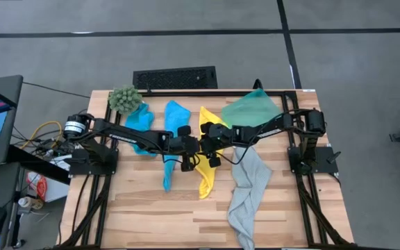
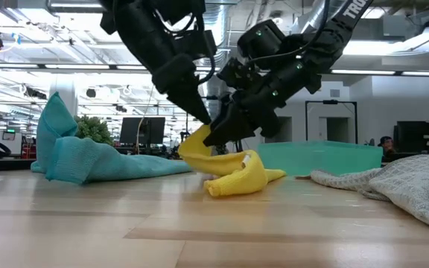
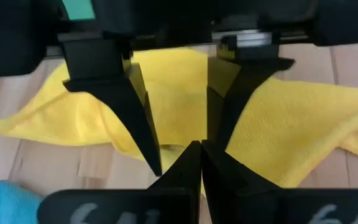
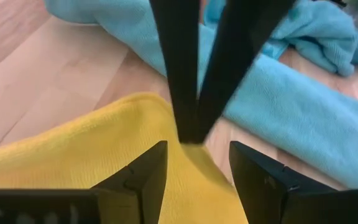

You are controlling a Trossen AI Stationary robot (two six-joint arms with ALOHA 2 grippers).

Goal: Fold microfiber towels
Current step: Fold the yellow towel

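Yellow towel [image 1: 206, 169] lies mid-desk as a limp strip running roughly 12 to 6 o'clock in the high view, its middle lifted and bunched where both hands meet.

Left hand [image 1: 198, 147] reaches in from 9 o'clock, clenched on a raised fold of the yellow towel; in the right wrist view its two dark fingers [image 4: 194, 68] come together to a point right at the cloth's peak. Low view shows the same: fingertips pinching the top of the yellow hump, the rest of the cloth rolled on the desk [image 1: 151, 215] below.

Right hand [image 1: 209, 137] comes in from 3 o'clock, fingers spread and released, holding nothing. It sits just beside the left hand, straddling the pinched fold; the towel fills the gap between its fingers [image 4: 138, 177] in its own wrist view.

Other towels:
- blue towel [image 1: 174, 139], strip just at 9 o'clock of the yellow one, partly under the left arm.
- second blue towel [image 1: 139, 123], farther toward 9 o'clock, beside the fuzzy green plant [image 1: 124, 99].
- grey towel [image 1: 248, 191], at 4 o'clock of the hands, trailing to the desk's near edge.

Green bin [image 1: 252, 110] sits at 1 o'clock of the hands, under the right arm.
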